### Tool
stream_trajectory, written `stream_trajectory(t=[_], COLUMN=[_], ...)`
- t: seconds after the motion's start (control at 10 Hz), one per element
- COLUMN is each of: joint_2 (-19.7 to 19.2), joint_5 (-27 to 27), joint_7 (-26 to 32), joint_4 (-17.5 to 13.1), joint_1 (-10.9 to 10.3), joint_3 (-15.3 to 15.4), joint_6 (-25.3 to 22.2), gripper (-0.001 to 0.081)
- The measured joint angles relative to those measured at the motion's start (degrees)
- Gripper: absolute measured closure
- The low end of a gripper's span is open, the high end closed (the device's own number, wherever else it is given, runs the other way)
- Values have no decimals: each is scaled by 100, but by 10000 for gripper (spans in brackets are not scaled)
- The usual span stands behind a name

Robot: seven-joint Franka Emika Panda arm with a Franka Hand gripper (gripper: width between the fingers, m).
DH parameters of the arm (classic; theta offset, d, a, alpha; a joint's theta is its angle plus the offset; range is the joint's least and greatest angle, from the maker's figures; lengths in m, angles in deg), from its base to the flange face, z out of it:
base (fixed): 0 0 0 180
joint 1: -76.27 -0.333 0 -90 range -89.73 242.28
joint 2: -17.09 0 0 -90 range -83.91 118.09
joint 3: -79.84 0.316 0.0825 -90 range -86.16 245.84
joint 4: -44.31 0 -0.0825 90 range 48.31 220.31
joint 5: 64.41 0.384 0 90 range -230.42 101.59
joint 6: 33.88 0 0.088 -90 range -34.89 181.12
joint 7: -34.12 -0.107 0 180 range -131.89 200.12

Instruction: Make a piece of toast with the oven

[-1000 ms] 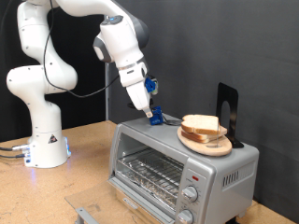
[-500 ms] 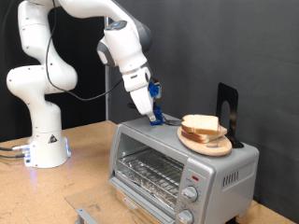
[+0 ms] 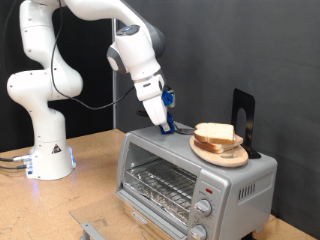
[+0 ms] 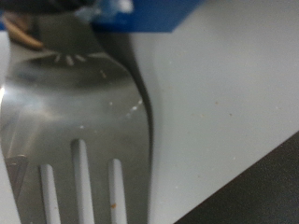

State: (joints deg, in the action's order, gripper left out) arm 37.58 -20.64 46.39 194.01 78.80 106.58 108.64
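1. Risk, my guess: the gripper (image 3: 171, 126) sits low over the oven (image 3: 195, 170) top, near the left end of its back edge in the exterior view. Any sideways sweep toward the round wooden plate (image 3: 220, 152) could shove it off the top, bread included.
2. Second risk: the wrist view is filled by a metal spatula-like blade with slots (image 4: 79, 140) right against the lens. If that tool is gripped loosely it could tilt or slip. I can't confirm the hold from the frames.
3. Arm pose: the white base stands on the wooden table (image 3: 90, 170) at the exterior view's left. The arm arches up and over, and the forearm slopes down toward the exterior view's right, so the hand tilts and the blue fingertips (image 3: 168, 122) end just above the oven top.
4. Claw state: cannot tell. The exterior view is too small to show the finger gap, and the wrist view shows only a blue edge and the blade.
5. The piece of toast (image 3: 214, 134) lies on the round wooden plate on the oven top, toward its right end in the exterior view. It is stacked with another slice, near the gripper but apart from it.
6. The oven's door is folded down open, the wire rack (image 3: 160, 184) shows inside with no bread on it, and the two knobs (image 3: 204, 210) sit at the front right.
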Motion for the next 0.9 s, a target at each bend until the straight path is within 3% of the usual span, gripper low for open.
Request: stream_trajectory(t=[0.2,0.6,0.9], joint_2=[-21,-13,362], joint_5=[33,461,659], joint_7=[-41,16,63], joint_4=[-4,-101,-240], joint_1=[0,-8,2], joint_3=[48,51,-156], joint_6=[53,69,-443], gripper=[340,340,340])
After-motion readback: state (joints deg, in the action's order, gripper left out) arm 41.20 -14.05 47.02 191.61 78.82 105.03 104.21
